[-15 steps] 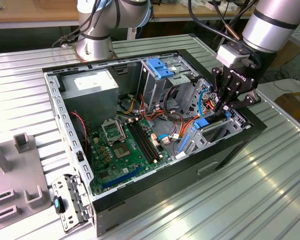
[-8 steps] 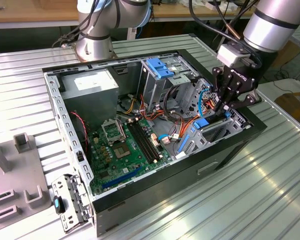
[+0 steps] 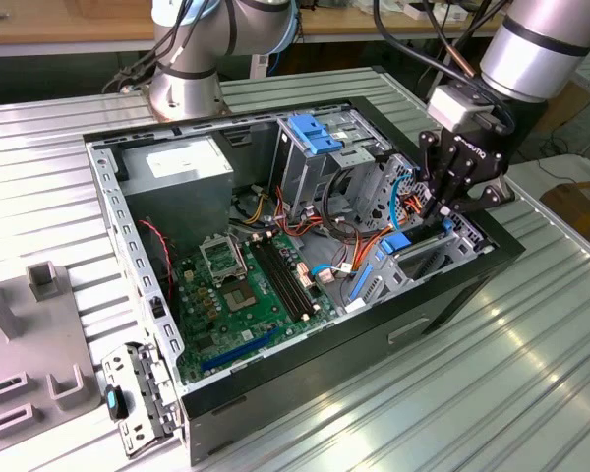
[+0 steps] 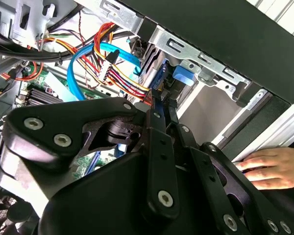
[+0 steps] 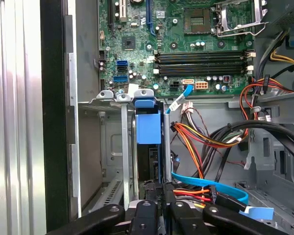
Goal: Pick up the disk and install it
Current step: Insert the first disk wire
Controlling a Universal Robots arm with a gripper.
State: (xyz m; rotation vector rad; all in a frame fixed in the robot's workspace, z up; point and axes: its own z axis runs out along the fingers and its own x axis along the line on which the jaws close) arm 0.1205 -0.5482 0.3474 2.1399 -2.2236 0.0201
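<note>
The gripper (image 3: 441, 208) reaches into the computer case (image 3: 275, 383), fingers closed together. Its tips meet the disk (image 5: 148, 128) standing in the bay (image 5: 125, 147).

From my station, the exterior view is evenly lit from overhead. The ribbed worktop (image 3: 531, 334) gives back pale streaks of glare near its right edge, and the open computer case (image 3: 305, 366) holds deep shadow inside. In the second wrist view the end effector (image 4: 161, 100) looms dark and soft at close range, and a hand (image 4: 272, 169) beside it looks washed out. In the first wrist view the circuit board (image 5: 186, 49) is bright and crisp.
</note>
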